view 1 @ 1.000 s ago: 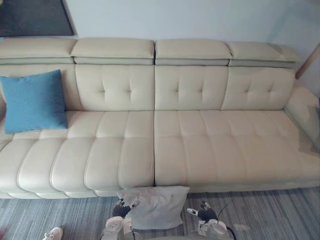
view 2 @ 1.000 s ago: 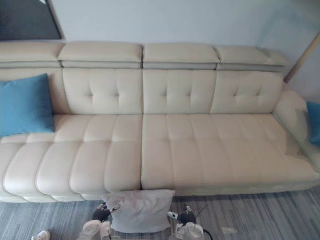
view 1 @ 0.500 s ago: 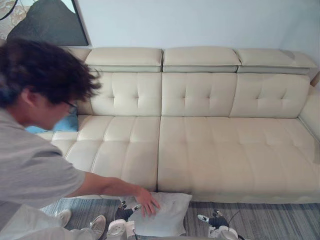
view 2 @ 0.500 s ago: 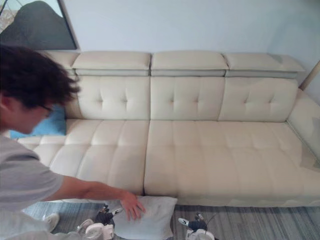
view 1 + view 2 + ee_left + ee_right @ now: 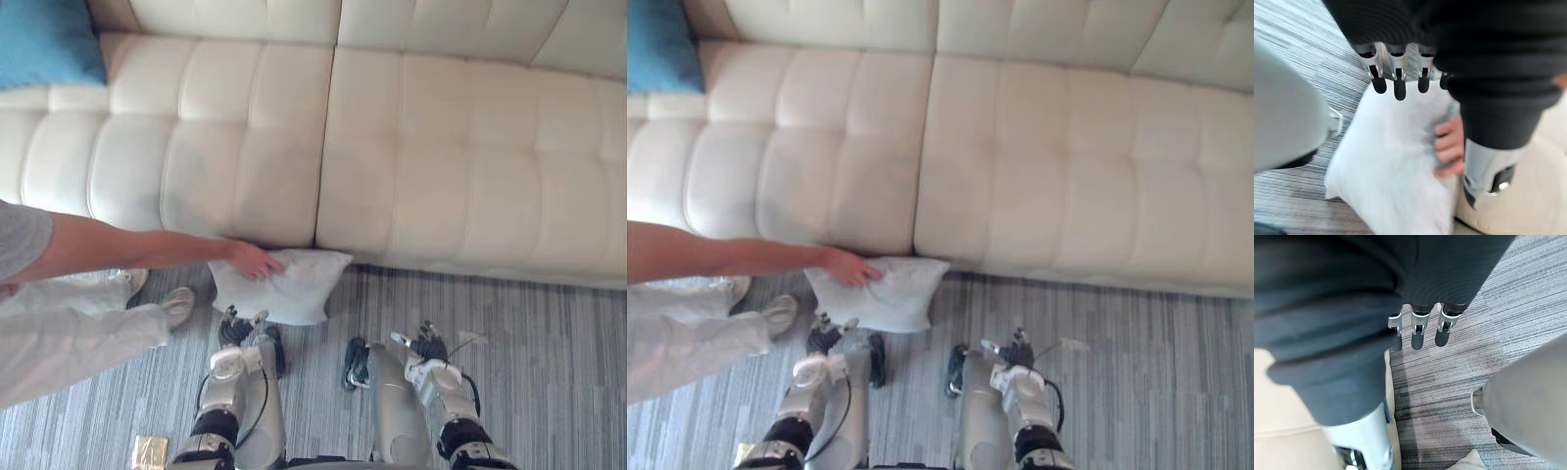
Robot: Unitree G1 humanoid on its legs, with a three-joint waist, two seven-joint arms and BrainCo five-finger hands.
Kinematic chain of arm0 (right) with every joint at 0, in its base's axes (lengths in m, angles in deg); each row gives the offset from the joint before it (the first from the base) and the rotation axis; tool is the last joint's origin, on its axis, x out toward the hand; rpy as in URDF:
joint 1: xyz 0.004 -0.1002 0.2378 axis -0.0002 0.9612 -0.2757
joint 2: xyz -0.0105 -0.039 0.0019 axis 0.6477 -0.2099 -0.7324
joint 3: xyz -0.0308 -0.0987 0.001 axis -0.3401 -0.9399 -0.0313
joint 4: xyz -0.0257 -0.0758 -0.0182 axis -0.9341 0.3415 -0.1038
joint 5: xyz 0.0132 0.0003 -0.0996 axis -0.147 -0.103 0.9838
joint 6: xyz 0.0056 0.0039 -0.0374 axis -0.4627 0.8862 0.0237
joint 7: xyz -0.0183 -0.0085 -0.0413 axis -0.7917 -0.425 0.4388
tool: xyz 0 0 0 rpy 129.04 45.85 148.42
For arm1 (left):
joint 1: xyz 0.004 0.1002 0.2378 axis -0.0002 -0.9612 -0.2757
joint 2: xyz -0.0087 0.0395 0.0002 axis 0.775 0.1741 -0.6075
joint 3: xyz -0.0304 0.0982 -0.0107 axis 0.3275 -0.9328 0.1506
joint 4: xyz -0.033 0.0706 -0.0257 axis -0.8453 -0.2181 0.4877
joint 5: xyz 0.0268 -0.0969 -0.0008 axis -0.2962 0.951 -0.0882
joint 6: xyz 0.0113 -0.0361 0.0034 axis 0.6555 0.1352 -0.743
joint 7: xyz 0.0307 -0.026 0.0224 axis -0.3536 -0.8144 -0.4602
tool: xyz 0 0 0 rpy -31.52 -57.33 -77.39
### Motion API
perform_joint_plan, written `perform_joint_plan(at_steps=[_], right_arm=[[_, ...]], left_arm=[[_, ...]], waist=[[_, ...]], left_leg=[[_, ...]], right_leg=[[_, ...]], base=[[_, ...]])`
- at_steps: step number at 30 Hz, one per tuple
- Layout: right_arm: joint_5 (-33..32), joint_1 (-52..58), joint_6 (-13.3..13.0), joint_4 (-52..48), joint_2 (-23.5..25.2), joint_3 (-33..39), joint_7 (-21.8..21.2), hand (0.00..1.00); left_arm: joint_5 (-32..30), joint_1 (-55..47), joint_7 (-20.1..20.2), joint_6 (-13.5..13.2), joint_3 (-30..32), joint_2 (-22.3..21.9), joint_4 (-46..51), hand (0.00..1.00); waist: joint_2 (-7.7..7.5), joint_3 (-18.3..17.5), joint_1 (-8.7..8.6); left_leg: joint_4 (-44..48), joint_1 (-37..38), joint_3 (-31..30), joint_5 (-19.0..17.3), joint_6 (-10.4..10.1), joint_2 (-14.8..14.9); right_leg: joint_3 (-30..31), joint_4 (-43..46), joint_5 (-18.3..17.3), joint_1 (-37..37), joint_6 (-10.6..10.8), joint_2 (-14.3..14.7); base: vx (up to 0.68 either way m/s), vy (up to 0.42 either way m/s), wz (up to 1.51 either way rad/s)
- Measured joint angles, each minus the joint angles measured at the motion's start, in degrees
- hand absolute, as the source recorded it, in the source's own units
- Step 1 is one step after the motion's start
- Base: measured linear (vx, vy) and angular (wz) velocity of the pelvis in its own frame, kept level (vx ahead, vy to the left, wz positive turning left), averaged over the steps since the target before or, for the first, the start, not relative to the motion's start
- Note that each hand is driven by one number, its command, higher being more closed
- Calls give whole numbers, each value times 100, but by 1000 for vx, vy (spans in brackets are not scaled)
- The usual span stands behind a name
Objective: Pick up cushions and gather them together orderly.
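Left eye view: nothing is being gathered yet. The white cushion is being touched by a person's hand; the left hand and right hand are slack, empty

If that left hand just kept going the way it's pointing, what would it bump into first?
Probably the white cushion on the floor: the left hand points its straight fingers at it, though the gap is hard to judge. A person's hand rests on the cushion just beside that line.
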Motion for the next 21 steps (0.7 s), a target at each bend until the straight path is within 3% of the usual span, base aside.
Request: perform_joint_plan(at_steps=[6, 12, 21], right_arm=[[2, -410, -3, -16, 6, -127, 178, 0], [5, -488, -37, -218, 12, -296, 225, 0], [19, 413, -195, -277, 124, -841, 193, 0]], left_arm=[[70, 224, -185, 0, -24, -37, 112, 0], [100, 366, -184, -3, -272, -72, 198, 0], [5, -217, -86, -14, -721, -275, 210, 0]], waist=[[1, 260, -6], [-2, 267, -16], [-54, 291, -16]], left_leg=[[83, -376, -38, 67, -40, 11], [28, -339, -38, 107, -66, -2], [-1321, 1195, 7, 502, -91, -184]], right_leg=[[-32, 157, 51, -394, -92, -45], [-46, 76, 53, -329, -91, -57], [-194, -963, 249, 1114, -43, -69]], base=[[-34, -16, 2], [59, 1, 1], [55, -19, 6]])
